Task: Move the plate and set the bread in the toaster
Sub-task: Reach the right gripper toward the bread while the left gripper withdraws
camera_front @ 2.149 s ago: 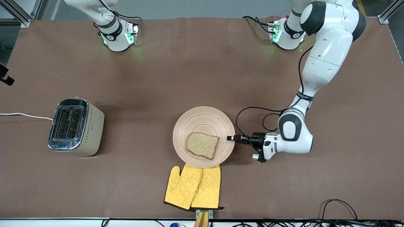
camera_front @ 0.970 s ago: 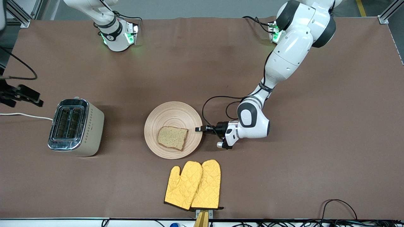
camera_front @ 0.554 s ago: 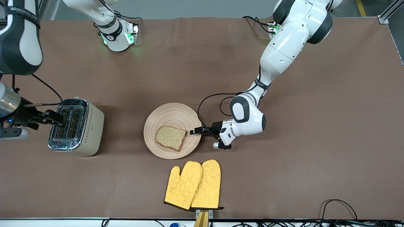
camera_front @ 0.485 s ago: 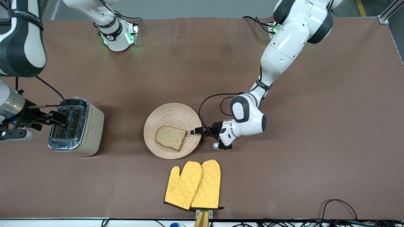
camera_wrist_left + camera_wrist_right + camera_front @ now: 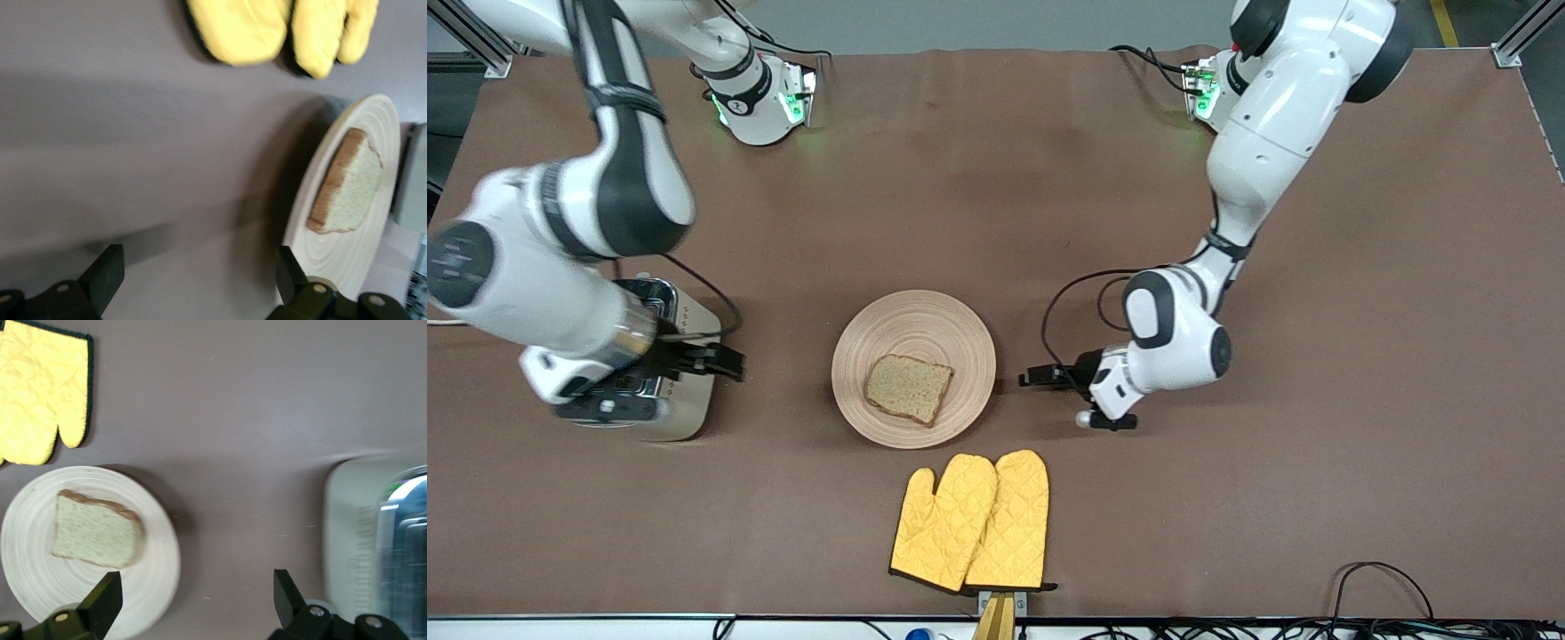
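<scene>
The left gripper (image 5: 1035, 376) hangs low over bare table just beside the plate (image 5: 913, 367), on the side toward the left arm's end, and touches nothing. Its fingers (image 5: 103, 277) are spread wide, with only tabletop between them in the left wrist view. The right gripper (image 5: 725, 360) is over the edge of the toaster (image 5: 685, 391) that faces the plate. Its fingers (image 5: 105, 601) are also spread wide and hold nothing. Much of the toaster is covered by the right arm in the front view, so whether that gripper touches its casing is hard to say; it looks clear of it.

The plate is a large, round, shallow disc of pale wood with concentric ring grooves. It lies flat on the brown table (image 5: 996, 178), toward the left arm's end from the toaster and well apart from it. The bread (image 5: 908, 388) lies flat on the plate, on the part nearer the front camera. It is one slice with a speckled tan crumb and a darker brown crust, roughly square. Its long axis runs roughly from the toaster side toward the left gripper, slightly tilted.

The toaster is a cream-beige box with a dotted pattern on the side facing the plate and a shiny top (image 5: 403, 540).

A pair of yellow oven mitts (image 5: 974, 523) lies flat, nearer the front camera than the plate and just clear of its rim, thumbs and fingertips pointing toward the plate.
</scene>
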Controlling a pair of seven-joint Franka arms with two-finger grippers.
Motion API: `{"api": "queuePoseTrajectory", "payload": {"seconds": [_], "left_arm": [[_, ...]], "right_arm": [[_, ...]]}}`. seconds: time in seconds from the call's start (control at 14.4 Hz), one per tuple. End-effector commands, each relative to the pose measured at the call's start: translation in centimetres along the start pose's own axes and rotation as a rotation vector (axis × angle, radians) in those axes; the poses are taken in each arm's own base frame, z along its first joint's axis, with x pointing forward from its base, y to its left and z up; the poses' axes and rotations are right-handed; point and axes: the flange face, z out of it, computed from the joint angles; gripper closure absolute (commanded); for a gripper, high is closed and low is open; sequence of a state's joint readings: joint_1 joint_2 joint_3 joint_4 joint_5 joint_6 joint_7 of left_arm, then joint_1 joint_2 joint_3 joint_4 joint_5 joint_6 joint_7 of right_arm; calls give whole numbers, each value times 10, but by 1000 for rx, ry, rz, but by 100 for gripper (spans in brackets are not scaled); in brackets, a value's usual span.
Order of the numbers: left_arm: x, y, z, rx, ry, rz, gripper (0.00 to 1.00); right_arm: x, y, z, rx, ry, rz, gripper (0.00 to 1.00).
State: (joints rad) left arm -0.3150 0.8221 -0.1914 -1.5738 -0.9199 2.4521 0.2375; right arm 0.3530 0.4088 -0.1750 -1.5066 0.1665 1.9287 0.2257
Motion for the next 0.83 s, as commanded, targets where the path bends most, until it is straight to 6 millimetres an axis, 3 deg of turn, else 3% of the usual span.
{"api": "queuePoseTrajectory", "payload": {"seconds": [0.0,0.21,0.28,0.42,0.76], "left_arm": [[-5,-14,-75,115,15,44,0],[18,-45,-158,283,30,103,0],[23,-53,-188,381,25,147,0],[21,-55,-220,457,4,132,0],[5,24,-318,575,-12,14,0]], "right_arm": [[5,-34,47,6,1,103,0],[1,-68,124,-28,-14,125,0],[2,-76,138,-28,6,130,0],[-5,-94,161,-33,12,114,2],[-28,-113,196,-67,-41,142,23]]}}
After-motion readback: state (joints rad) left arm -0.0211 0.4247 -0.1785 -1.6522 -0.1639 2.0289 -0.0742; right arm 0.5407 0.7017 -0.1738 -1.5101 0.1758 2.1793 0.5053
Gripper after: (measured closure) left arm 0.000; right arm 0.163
